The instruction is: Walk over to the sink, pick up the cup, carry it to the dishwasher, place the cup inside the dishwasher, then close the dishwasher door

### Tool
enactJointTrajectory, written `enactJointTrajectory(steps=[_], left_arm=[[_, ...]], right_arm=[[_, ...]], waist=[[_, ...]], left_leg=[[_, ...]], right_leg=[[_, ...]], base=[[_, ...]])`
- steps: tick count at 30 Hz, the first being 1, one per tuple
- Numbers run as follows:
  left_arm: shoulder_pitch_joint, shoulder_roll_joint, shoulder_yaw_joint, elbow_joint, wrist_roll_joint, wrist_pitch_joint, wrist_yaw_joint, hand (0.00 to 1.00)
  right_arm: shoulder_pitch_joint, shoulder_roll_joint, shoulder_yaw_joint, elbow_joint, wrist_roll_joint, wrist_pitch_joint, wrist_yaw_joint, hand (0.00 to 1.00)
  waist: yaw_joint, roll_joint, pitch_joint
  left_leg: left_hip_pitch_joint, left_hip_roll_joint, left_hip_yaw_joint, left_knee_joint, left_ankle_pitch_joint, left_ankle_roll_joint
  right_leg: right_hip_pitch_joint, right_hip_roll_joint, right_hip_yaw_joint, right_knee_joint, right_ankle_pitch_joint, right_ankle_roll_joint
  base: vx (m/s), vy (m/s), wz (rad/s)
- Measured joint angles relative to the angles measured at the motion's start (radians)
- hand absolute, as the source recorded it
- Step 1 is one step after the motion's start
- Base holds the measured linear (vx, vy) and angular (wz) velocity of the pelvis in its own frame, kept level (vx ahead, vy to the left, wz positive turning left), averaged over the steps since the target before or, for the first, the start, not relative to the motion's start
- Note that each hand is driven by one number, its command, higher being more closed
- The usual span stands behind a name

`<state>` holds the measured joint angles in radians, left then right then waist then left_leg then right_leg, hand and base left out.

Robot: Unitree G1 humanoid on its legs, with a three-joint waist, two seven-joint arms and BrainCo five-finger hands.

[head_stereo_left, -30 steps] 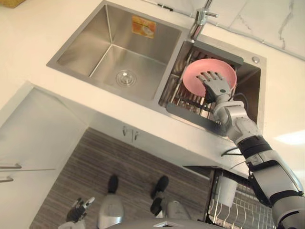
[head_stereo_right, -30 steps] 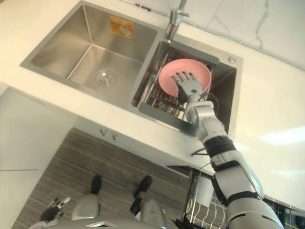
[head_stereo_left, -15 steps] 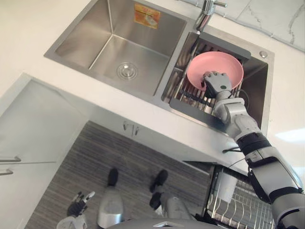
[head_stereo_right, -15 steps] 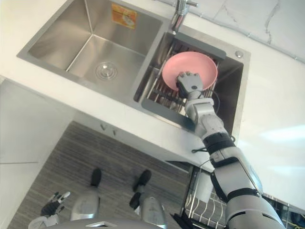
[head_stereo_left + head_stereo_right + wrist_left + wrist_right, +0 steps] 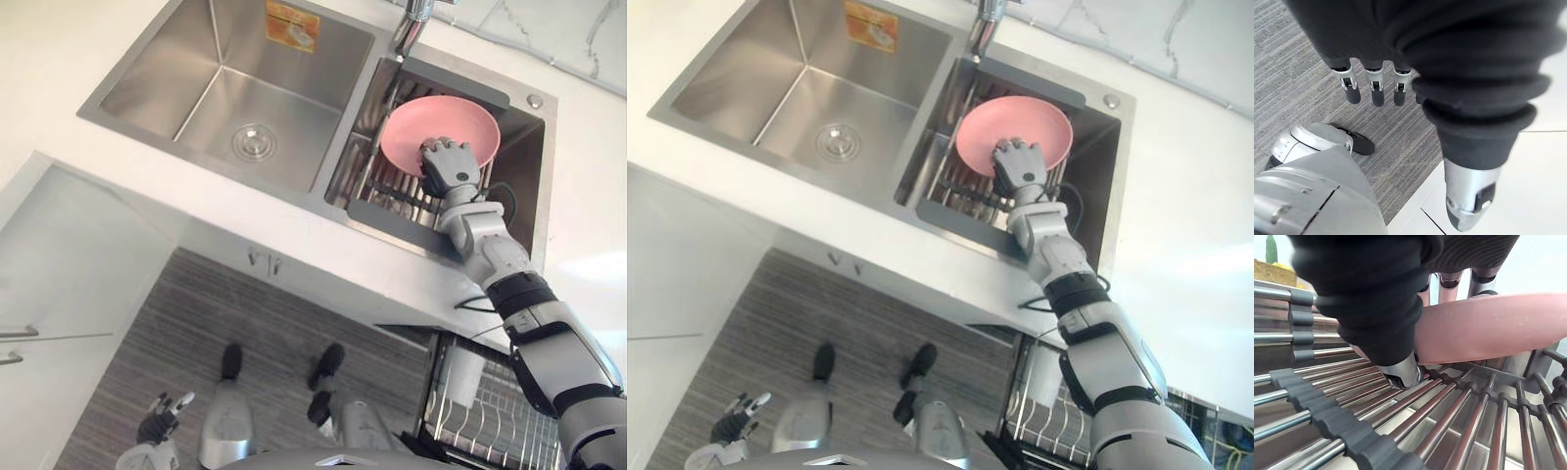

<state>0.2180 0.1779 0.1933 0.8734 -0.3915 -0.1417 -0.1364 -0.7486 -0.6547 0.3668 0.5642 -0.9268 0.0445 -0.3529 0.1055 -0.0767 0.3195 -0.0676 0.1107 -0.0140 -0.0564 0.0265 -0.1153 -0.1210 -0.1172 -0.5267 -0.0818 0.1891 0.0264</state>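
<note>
- Pink bowl (image 5: 431,122), rather than a cup, is the vessel at the sink. It rests tilted on the wire rack (image 5: 1459,416), directly under and ahead of my right hand (image 5: 449,166).
- Right hand: fingers (image 5: 1449,281) curled over the bowl's near rim, thumb (image 5: 1400,374) tucked beneath it. I read this as a pinch on the rim.
- Left hand (image 5: 157,423): hanging low near the floor (image 5: 245,313), well apart from the work, fingers straight and slack, holding nothing.
- Step in hand, in my judgement: the pick-up. Carrying, loading and closing the door are not yet done.
- Next move calls for a firm grip, then a lift clear of the rack rods and of the faucet (image 5: 411,20) just beyond the hand. After that, a swing back toward what I take to be the dishwasher basket (image 5: 490,421), behind the right forearm.
- Surface and room: steel double sink (image 5: 196,88), its second basin to the hand's left; pale countertop (image 5: 78,39) around it; white cabinet fronts (image 5: 69,264) below; marbled wall (image 5: 549,29) behind.
</note>
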Motion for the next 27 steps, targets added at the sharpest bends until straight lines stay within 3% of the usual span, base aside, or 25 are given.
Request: enactJointTrajectory(steps=[13, 21, 27], left_arm=[[0.009, -0.004, 0.001, 0.007, 0.001, -0.021, 0.001, 0.00], [0.010, -0.027, 0.001, 0.024, 0.003, -0.022, 0.001, 0.00], [0.013, -0.030, 0.001, 0.043, 0.006, -0.029, 0.002, 0.00]], right_arm=[[0.039, -0.013, -0.206, -0.167, 0.065, -0.027, -0.157, 1.00], [0.071, -0.032, -0.215, -0.238, 0.105, -0.050, -0.154, 1.00], [0.083, -0.032, -0.216, -0.241, 0.119, -0.068, -0.148, 1.00]], waist=[[-0.009, 0.006, -0.003], [-0.025, 0.026, -0.040], [-0.029, 0.027, -0.066]], left_leg=[[0.026, 0.000, 0.013, 0.002, 0.000, 0.000], [0.037, 0.000, 0.016, 0.000, -0.002, 0.000], [0.051, 0.001, 0.017, 0.000, -0.004, 0.001]], right_leg=[[0.018, 0.000, 0.014, 0.000, 0.003, -0.002], [0.027, 0.000, 0.016, 0.000, 0.002, 0.001], [0.041, 0.000, 0.017, 0.000, -0.001, 0.003]], base=[[0.00, 0.001, -0.02], [0.00, 0.002, 0.00], [0.00, 0.000, 0.00]])
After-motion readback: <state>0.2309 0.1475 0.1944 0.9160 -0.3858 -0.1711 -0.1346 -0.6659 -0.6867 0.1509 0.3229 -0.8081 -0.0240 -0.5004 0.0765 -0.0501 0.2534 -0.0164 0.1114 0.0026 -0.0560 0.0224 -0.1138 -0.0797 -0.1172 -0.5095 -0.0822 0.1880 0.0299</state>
